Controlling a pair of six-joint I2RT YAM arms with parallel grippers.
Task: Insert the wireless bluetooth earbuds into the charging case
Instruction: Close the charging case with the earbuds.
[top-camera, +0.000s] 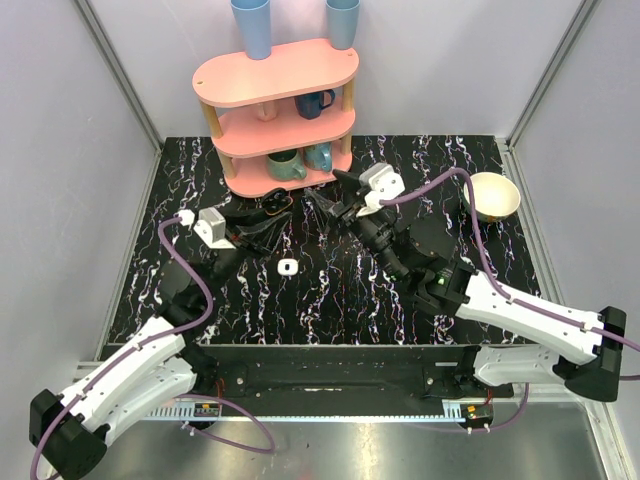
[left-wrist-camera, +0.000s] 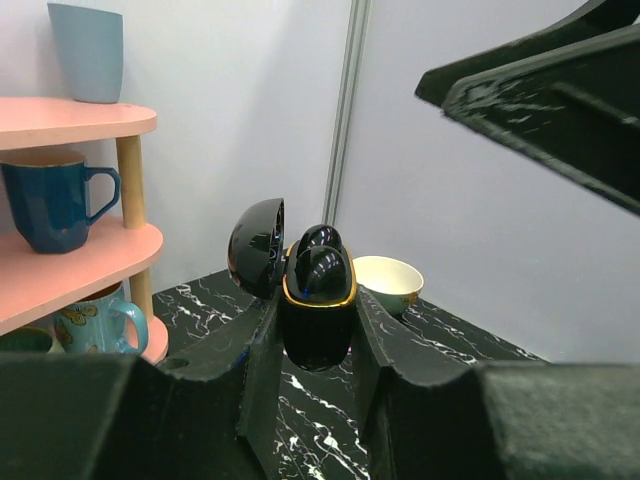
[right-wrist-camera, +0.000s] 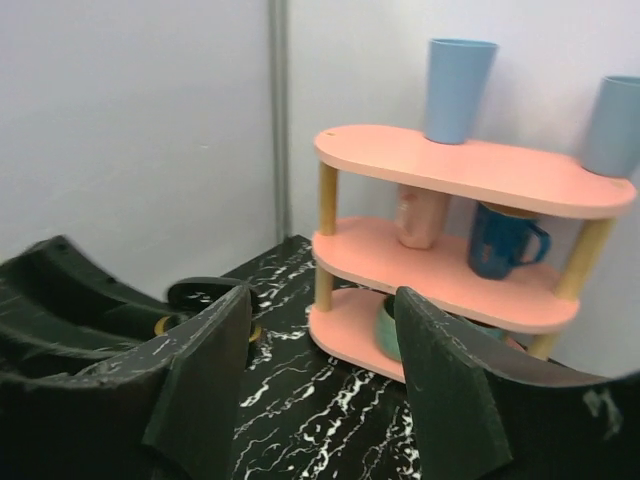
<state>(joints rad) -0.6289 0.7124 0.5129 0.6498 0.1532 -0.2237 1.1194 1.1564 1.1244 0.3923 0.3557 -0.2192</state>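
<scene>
My left gripper (left-wrist-camera: 318, 330) is shut on the charging case (left-wrist-camera: 317, 325), a glossy black shell with a gold rim. It holds the case upright above the table, lid (left-wrist-camera: 256, 247) swung open to the left. Dark glossy lumps fill the case's mouth. From above, the left gripper (top-camera: 268, 213) and case (top-camera: 276, 205) are near the shelf's foot. One small white squarish object lies on the table in front of them. My right gripper (top-camera: 327, 200) hovers just right of the case, open and empty. In the right wrist view the right gripper (right-wrist-camera: 320, 300) frames bare table, with the case (right-wrist-camera: 200, 292) at its left.
A pink three-tier shelf (top-camera: 275, 75) stands at the back with mugs (top-camera: 287, 165) on its tiers and two blue cups (top-camera: 251, 25) on top. A cream bowl (top-camera: 493, 195) sits at the back right. Grey walls close three sides of the black marbled table (top-camera: 330, 300).
</scene>
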